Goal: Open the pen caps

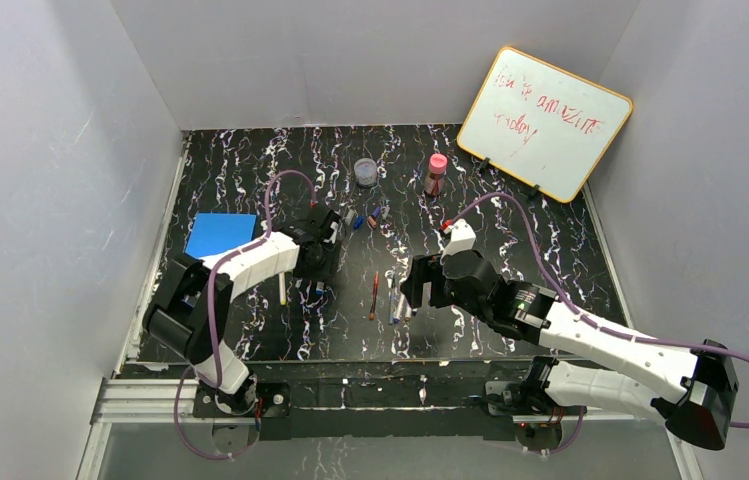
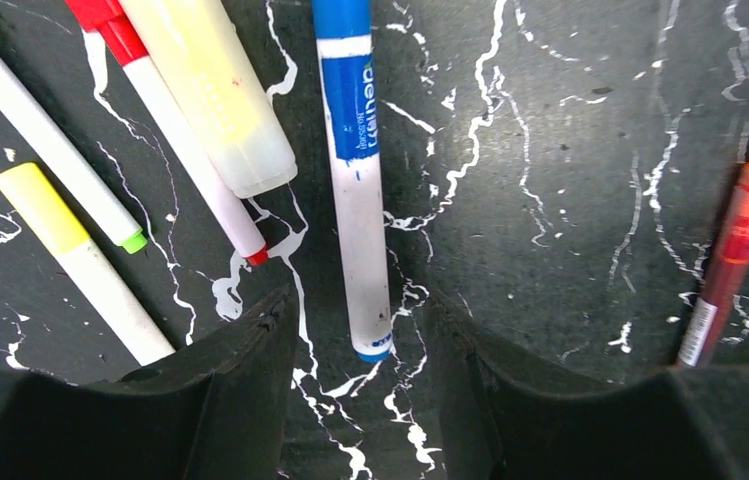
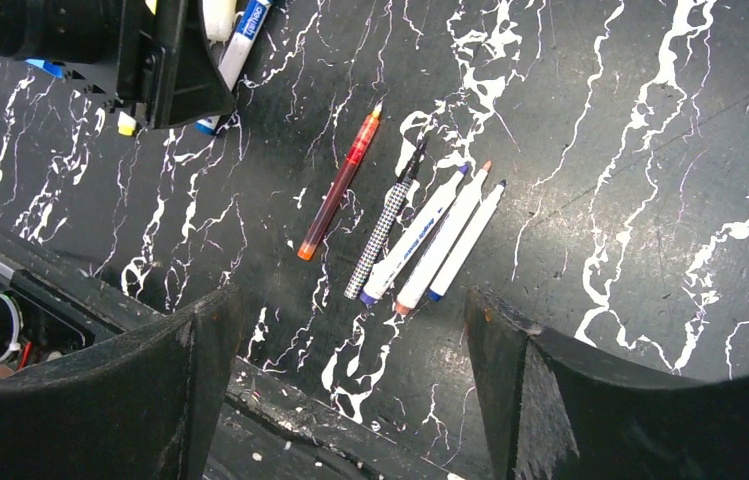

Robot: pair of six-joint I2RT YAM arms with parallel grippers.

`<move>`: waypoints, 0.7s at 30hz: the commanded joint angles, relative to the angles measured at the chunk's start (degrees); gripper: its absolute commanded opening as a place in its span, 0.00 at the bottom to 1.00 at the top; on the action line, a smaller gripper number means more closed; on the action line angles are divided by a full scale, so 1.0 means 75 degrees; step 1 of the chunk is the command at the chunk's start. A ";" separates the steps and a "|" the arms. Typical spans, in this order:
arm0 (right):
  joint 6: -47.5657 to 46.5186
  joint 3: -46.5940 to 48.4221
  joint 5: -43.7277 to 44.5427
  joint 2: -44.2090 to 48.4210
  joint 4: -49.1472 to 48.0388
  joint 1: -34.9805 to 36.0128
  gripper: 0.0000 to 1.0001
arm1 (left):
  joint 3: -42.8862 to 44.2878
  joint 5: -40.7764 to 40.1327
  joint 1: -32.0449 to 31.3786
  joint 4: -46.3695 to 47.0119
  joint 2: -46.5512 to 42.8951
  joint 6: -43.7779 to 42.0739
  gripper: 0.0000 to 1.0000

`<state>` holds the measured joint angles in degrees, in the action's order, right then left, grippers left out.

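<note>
left tool [image 2: 358, 312] astride blue pen [image 2: 359, 190]

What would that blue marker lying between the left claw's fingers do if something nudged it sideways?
The blue marker looks round and smooth, so it would probably roll on the table, perhaps until it met the yellow highlighter beside it. It looks like stiff, light plastic, so it likely would not bend. Its glossy barrel might slip in a loose pinch.
</note>
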<state>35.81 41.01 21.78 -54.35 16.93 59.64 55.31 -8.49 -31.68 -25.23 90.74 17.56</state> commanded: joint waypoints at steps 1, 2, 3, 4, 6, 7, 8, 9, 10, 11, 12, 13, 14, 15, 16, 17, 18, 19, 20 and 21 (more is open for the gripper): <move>0.0123 0.0289 -0.0085 0.0147 0.0073 -0.0018 0.87 | -0.0176 -0.0313 -0.0030 0.0130 0.0055 0.0061 0.46; 0.0123 0.0305 -0.0092 0.0141 0.0067 -0.0018 0.87 | -0.0201 -0.0320 -0.0028 0.0181 0.0079 0.0077 0.45; 0.0132 0.0317 -0.0111 0.0141 0.0055 -0.0021 0.87 | -0.0219 -0.0302 -0.0030 0.0213 0.0107 0.0089 0.45; 0.0135 0.0326 -0.0136 0.0133 0.0048 -0.0018 0.87 | -0.0221 -0.0273 -0.0030 0.0247 0.0153 0.0104 0.44; 0.0135 0.0352 -0.0150 0.0121 0.0040 -0.0018 0.87 | -0.0235 -0.0198 -0.0030 0.0279 0.0249 0.0125 0.42; 0.0135 0.0361 -0.0160 0.0111 0.0030 -0.0021 0.87 | -0.0252 -0.0172 -0.0030 0.0300 0.0295 0.0131 0.41; 0.0135 0.0375 -0.0162 0.0110 0.0030 -0.0018 0.87 | -0.0269 -0.0165 -0.0030 0.0323 0.0342 0.0131 0.40; 0.0135 0.0387 -0.0172 0.0110 0.0037 -0.0018 0.87 | -0.0297 -0.0152 -0.0030 0.0349 0.0375 0.0131 0.39; 0.0135 0.0390 -0.0190 0.0110 0.0048 -0.0021 0.87 | -0.0332 -0.0146 -0.0030 0.0361 0.0387 0.0131 0.38; 0.0151 0.0400 -0.0186 0.0126 0.0051 -0.0018 0.87 | -0.0361 -0.0139 -0.0030 0.0376 0.0422 0.0131 0.36; 0.0156 0.0402 -0.0196 0.0145 0.0047 -0.0019 0.87 | -0.0389 -0.0137 -0.0030 0.0381 0.0435 0.0122 0.35; 0.0158 0.0402 -0.0203 0.0167 0.0042 -0.0018 0.87 | -0.0412 -0.0135 -0.0030 0.0388 0.0438 0.0120 0.34; 0.0159 0.0402 -0.0201 0.0184 0.0040 -0.0018 0.87 | -0.0457 -0.0134 -0.0030 0.0382 0.0436 0.0119 0.33; 0.0169 0.0402 -0.0200 0.0198 0.0054 -0.0018 0.87 | -0.0485 -0.0125 -0.0030 0.0393 0.0414 0.0119 0.32; 0.0170 0.0402 -0.0199 0.0222 0.0052 -0.0018 0.87 | -0.0519 -0.0116 -0.0030 0.0393 0.0401 0.0119 0.30; 0.0179 0.0397 -0.0197 0.0239 0.0057 -0.0024 0.87 | -0.0554 -0.0099 -0.0030 0.0399 0.0378 0.0130 0.28; 0.0182 0.0392 -0.0206 0.0255 0.0062 -0.0019 0.87 | -0.0582 -0.0070 -0.0030 0.0394 0.0357 0.0131 0.27; 0.0191 0.0381 -0.0198 0.0267 0.0052 -0.0018 0.87 | -0.0608 -0.0061 -0.0030 0.0399 0.0314 0.0131 0.24; 0.0193 0.0379 -0.0199 0.0273 0.0055 -0.0018 0.87 | -0.0628 -0.0063 -0.0030 0.0400 0.0253 0.0140 0.22; 0.0195 0.0385 -0.0197 0.0271 0.0064 -0.0021 0.87 | -0.0644 -0.0075 -0.0030 0.0400 0.0145 0.0167 0.19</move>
<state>36.77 41.47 20.36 -53.54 17.26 59.64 52.99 -8.45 -31.75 -20.14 93.08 18.57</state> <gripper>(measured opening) 0.870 0.235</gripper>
